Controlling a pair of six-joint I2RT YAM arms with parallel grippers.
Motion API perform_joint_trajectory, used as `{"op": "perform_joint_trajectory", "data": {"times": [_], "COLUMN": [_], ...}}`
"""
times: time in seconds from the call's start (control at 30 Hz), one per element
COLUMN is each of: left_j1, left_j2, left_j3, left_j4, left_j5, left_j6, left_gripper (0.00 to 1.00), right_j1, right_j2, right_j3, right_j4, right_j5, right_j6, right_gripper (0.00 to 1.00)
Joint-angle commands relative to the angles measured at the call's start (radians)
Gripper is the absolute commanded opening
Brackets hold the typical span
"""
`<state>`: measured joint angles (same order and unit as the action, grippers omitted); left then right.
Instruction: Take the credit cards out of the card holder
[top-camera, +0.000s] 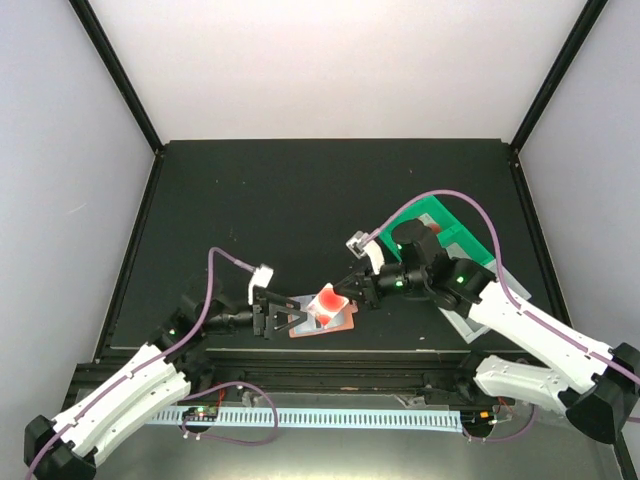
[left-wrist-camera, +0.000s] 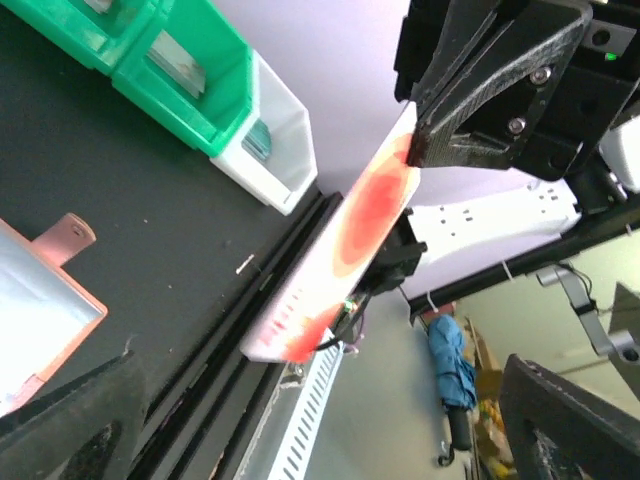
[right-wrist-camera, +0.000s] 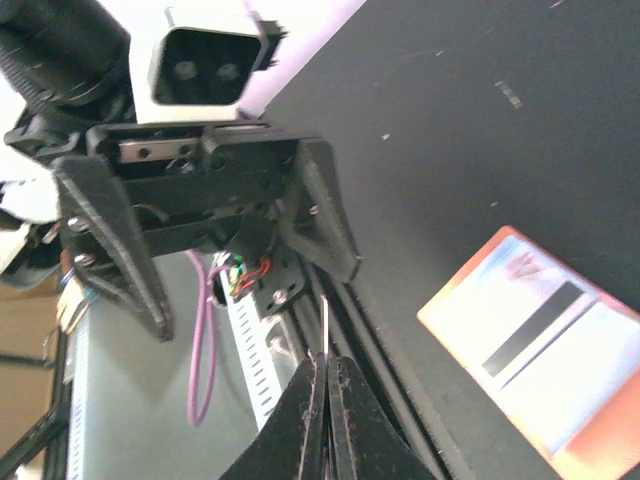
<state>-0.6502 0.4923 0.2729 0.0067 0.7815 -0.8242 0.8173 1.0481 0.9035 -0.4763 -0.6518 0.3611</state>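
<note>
The card holder (top-camera: 335, 328) lies open and flat on the dark desk (top-camera: 260, 200), close to the near edge and between the two arms. Its salmon-orange outside frames a pale inner face, and its snap tab (left-wrist-camera: 65, 235) sticks out to one side.

Just above the holder, the right end effector (right-wrist-camera: 323, 362) has its fingers pinched together on a red-and-white card (left-wrist-camera: 365, 215). It grips the card by one end. The card is up off the desk and tilted, and from the left wrist it looks to be hanging apart from the holder rather than touching it. From the right wrist the same card shows only as a thin edge between the closed fingertips.

On the other side of the holder, the left end effector (top-camera: 288, 318) sits low at the holder's left edge with its fingers spread wide and nothing between them. It faces the raised card.

A striped card (right-wrist-camera: 530, 335), pale with a dark band across it, lies flat on the holder's open face. I cannot tell whether it is tucked into a pocket.

A green bin (left-wrist-camera: 190, 90) stands well beyond the holder, on the right arm's side.
</note>
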Motion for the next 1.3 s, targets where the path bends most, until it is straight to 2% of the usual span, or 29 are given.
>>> {"op": "perform_joint_trajectory", "data": {"times": [0.0,0.1,0.27,0.33,0.63,0.9,1.27], "left_j1": [-0.005,-0.005,-0.006,-0.006,-0.005,-0.006,-0.005], "left_j2": [-0.019,-0.021,-0.036,-0.048,-0.063,-0.081,-0.125], "left_j3": [0.085,0.115,0.192,0.217,0.276,0.276,0.26], "left_j4": [-0.105,-0.165,-0.341,-0.387,-0.517,-0.515,-0.534], "left_j5": [-0.1,-0.154,-0.306,-0.354,-0.519,-0.551,-0.538], "left_j6": [0.036,0.059,0.135,0.157,0.205,0.241,0.233], "left_gripper": [0.99,0.99,0.99,0.99,0.99,0.99,0.99], "right_j1": [-0.006,-0.017,-0.03,-0.063,-0.307,-0.528,-0.6], "right_j2": [-0.038,-0.053,-0.063,-0.06,-0.06,0.042,0.242], "right_j3": [-0.022,-0.026,-0.032,-0.044,-0.154,-0.195,-0.163], "right_j4": [0.059,0.081,0.08,0.092,0.234,0.349,0.454], "right_j5": [0.194,0.307,0.61,0.676,0.743,0.811,0.994], "right_j6": [0.082,0.124,0.135,0.15,0.277,0.448,0.551], "right_gripper": [0.01,0.01,0.01,0.01,0.01,0.01,0.01]}}
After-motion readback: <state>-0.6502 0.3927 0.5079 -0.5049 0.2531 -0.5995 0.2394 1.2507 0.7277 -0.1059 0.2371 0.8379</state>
